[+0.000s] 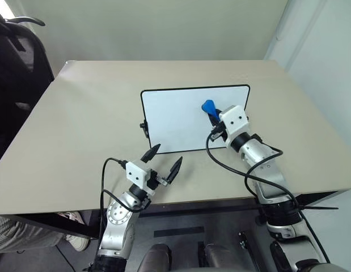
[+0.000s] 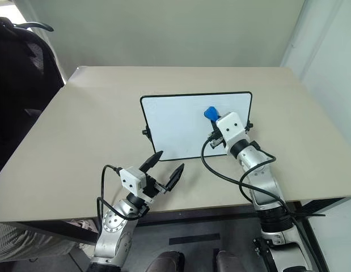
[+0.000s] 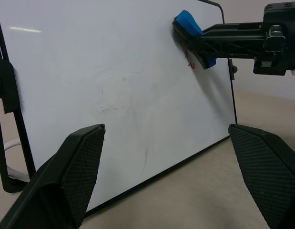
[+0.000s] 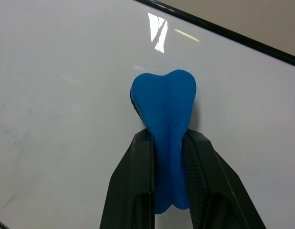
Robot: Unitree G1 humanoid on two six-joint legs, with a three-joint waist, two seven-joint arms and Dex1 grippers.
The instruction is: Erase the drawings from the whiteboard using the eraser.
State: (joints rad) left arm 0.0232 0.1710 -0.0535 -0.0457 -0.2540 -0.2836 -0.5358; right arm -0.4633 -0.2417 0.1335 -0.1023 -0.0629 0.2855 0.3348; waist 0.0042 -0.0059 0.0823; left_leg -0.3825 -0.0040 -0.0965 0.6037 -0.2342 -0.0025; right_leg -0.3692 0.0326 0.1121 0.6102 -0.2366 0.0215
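Right pincer (image 4: pixel 168 181) clamps the eraser (image 4: pixel 165 114) against the whiteboard (image 1: pixel 175 119) (seemingly touching); left pincer (image 1: pixel 164 161) gapes.

The whiteboard (image 1: pixel 186 116) is standing propped near upright on the table, black-rimmed with side clips. The blue eraser (image 1: pixel 208 106) is pressing against its upper right area, squeezed into a folded shape. A faint red trace of the drawings (image 3: pixel 190 65) is showing beside the eraser.

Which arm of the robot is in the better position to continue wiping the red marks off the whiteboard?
The right. Its gripper is shut on the blue eraser, pressed to the whiteboard beside the red marks. The left gripper is open, holding nothing, in front of the board.
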